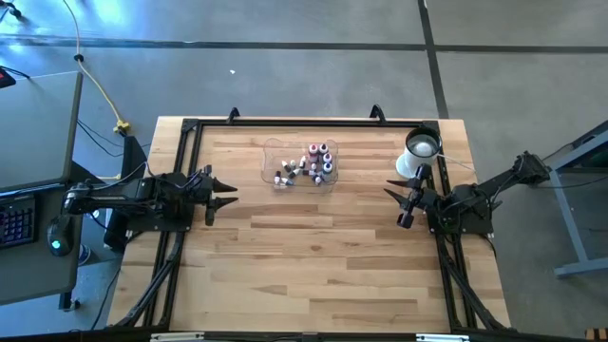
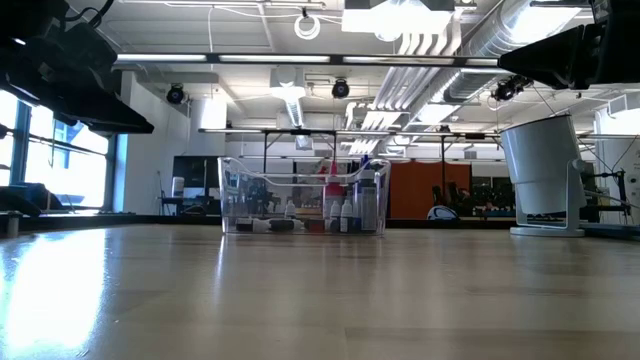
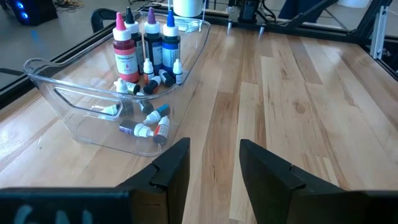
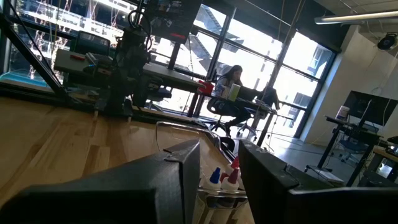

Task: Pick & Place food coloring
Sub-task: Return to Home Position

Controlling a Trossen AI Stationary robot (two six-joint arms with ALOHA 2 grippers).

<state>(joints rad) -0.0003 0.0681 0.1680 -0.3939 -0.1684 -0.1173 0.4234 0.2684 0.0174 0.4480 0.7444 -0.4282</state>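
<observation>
The food coloring bottles (image 1: 309,163) sit in a clear plastic tray (image 1: 270,150) at the table's far middle. In the left wrist view the tall bottles (image 3: 146,46) stand upright at the tray's far end, and several tiny white-capped ones (image 3: 149,121) lie on its floor. My left gripper (image 3: 214,149) hovers open near the table's left edge (image 1: 226,190), pointing at the tray, nothing between its fingers. My right gripper (image 4: 219,152) waits open at the right edge (image 1: 401,201), also with nothing between its fingers. A few bottle tips (image 4: 224,177) show beyond it.
A white round cup-like object (image 1: 421,152) stands at the far right, close to my right arm; it also shows in the low view (image 2: 545,170). Black frame rails (image 1: 190,133) run along the table's edges. Bare wood lies toward the near edge. A person (image 4: 230,87) sits far off in the room.
</observation>
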